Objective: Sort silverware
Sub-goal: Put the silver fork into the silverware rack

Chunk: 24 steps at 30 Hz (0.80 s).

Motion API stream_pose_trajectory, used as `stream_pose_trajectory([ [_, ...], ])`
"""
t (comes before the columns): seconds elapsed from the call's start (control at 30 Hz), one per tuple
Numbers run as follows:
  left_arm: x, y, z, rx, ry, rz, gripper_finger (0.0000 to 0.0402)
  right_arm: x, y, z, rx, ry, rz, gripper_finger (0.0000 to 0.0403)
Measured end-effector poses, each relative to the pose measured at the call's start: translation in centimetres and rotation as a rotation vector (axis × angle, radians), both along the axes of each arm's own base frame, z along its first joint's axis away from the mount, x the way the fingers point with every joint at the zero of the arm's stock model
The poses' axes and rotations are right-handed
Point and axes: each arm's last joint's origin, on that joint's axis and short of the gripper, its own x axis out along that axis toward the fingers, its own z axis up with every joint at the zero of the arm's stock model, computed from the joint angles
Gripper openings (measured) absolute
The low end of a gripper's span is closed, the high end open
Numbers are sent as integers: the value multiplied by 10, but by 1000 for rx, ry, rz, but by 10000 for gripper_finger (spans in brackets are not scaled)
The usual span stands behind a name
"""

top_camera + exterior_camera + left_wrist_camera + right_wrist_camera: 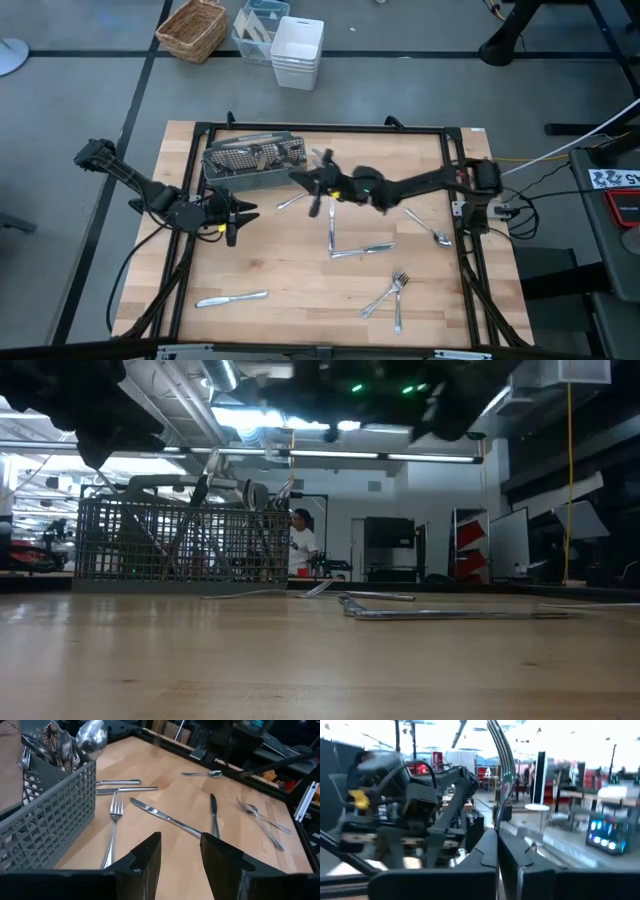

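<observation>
Silverware [362, 250] is partly sorted: several pieces stand in the grey mesh caddy [255, 160] at the table's far left, while knives, forks and spoons lie scattered on the wood. Right gripper [318, 182], just beside the caddy, is clamped on a slim silver piece [501, 765]. Left gripper [232, 215] hovers with fingers apart, holding nothing.

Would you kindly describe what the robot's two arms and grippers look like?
Both arms are dark, slim and jointed. The left gripper has two blocky black fingers with stepped inner edges and a yellow mark near its wrist. The right gripper is black too, with a small green light glowing behind it.
</observation>
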Motion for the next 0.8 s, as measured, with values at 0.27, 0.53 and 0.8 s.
stream_pose_trajectory([
  [0.27, -1, 1, -3, 15, 28, 0, 129, 65, -28, 5, -243, -41, -56, 5],
  [0.53, -1, 1, -3, 19, 34, 0, 129, 92, -54, -15, -268, 53, -107, 5],
  [0.8, -2, 1, -4, 45, 45, -8, 129, 93, -65, -34, -265, 192, -179, 5],
])
